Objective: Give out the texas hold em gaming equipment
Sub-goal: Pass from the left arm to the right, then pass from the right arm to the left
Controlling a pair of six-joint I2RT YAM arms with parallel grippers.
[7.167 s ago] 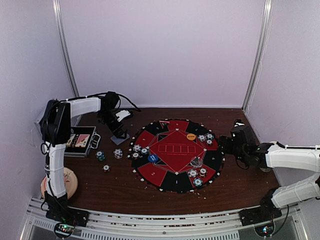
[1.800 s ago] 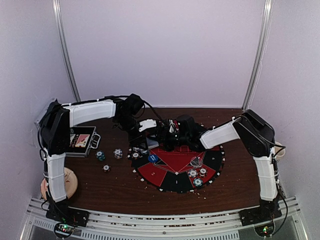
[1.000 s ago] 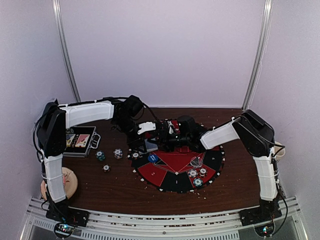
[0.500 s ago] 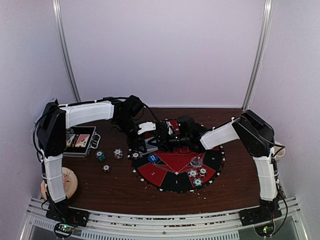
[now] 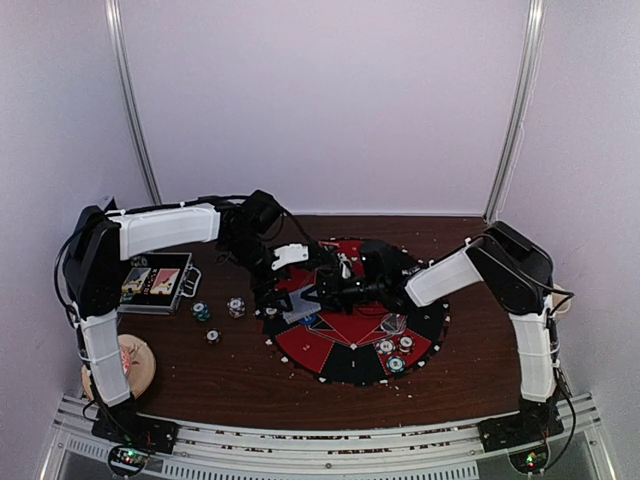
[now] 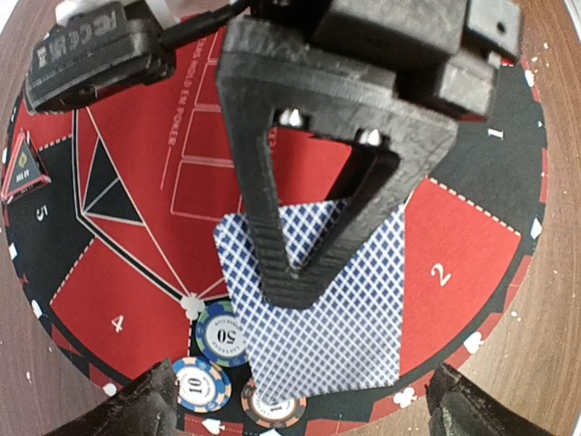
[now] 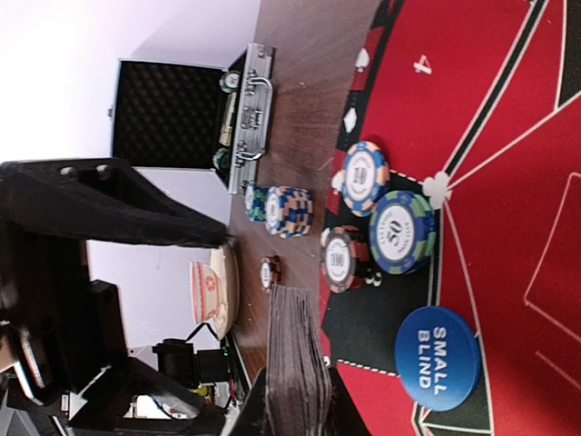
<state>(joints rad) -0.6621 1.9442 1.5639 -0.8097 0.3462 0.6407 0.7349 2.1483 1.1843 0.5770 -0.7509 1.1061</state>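
Observation:
A deck of blue-backed playing cards hangs over the round red-and-black mat, with my right gripper shut on it. In the right wrist view the deck shows edge-on between the fingers. My left gripper stands open above it, its fingertips wide of the cards and not touching them. In the top view both grippers meet over the mat's left part. Below the deck three poker chips lie on the mat, and a blue small-blind button lies close by.
An open metal case stands at the left. Chip stacks and single chips lie on the wood between case and mat. A patterned plate sits near the left arm's base. More chips rest on the mat's near right.
My left gripper has opened and let go of the deck. My right gripper has shut on it and shifted slightly toward the near right.

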